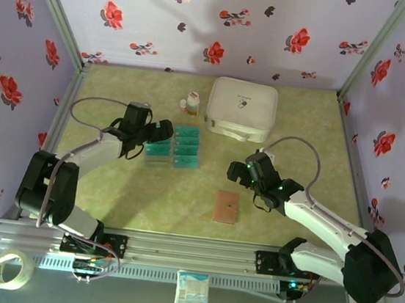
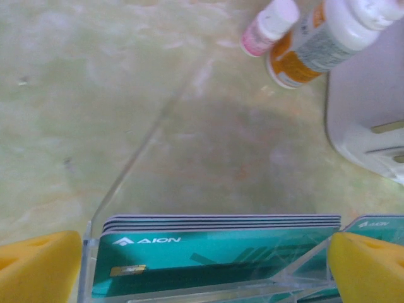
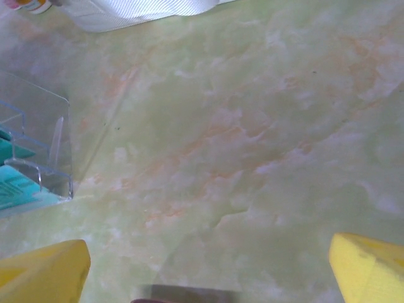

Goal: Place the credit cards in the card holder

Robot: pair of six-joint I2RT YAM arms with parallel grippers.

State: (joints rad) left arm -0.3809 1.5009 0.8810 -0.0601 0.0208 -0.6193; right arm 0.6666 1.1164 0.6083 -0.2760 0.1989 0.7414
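Several teal credit cards (image 1: 186,148) stand in rows in a clear plastic tray (image 1: 170,167) at the table's middle left. My left gripper (image 1: 163,138) hangs over the tray's left side. In the left wrist view its yellow fingertips (image 2: 39,266) stand wide open on either side of a stack of credit cards (image 2: 214,252), without touching it; the left gripper (image 2: 205,271) holds nothing. The brown card holder (image 1: 226,207) lies shut on the table, right of centre. My right gripper (image 1: 239,172) hovers just beyond it, and its jaws (image 3: 205,274) are open over bare table.
A white zipped case (image 1: 242,108) sits at the back, with two small bottles (image 1: 188,103) to its left. Both bottles (image 2: 315,38) and the case (image 2: 372,107) lie ahead of the left gripper. The tray's corner (image 3: 38,151) is left of the right gripper.
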